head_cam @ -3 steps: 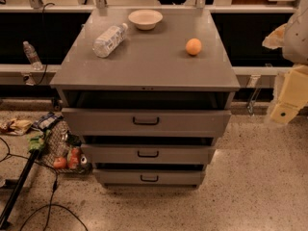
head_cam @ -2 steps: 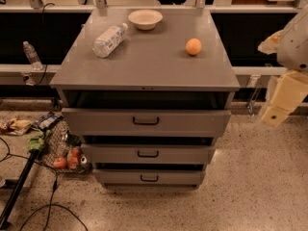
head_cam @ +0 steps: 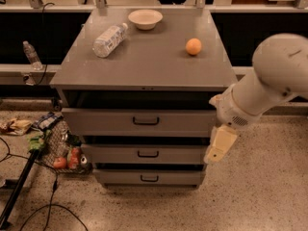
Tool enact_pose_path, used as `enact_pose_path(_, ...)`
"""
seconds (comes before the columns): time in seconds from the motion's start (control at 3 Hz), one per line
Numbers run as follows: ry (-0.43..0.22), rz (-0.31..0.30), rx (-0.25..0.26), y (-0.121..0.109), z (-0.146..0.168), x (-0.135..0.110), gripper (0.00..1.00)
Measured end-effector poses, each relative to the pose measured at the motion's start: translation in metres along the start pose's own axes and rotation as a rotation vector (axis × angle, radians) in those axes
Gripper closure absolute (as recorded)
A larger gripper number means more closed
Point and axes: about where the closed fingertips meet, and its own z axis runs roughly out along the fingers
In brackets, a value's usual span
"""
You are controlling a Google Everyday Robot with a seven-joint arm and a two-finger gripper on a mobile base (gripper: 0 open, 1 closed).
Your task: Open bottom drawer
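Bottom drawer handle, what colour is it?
Black handle on the grey bottom drawer, seen in the camera view. The gripper hangs to its right.

bulky white rounded arm [head_cam: 276, 73], pale cream end effector [head_cam: 220, 146] just beside the cabinet [head_cam: 144, 61]

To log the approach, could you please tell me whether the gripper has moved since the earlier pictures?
Yes. The gripper has moved left and down, from well right of the cabinet to its right front edge.

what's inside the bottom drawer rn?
Nothing visible inside. The bottom drawer shows only its grey front and black handle; the middle drawer overhangs it and covers the interior. The claw hangs right of the cabinet, beside the middle drawer.
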Motion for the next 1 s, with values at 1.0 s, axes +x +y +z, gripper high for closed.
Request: enact_pose_path(1.0, -0.051, 0.008, -0.112, 0.028, 0.195, 0.039, 0.0)
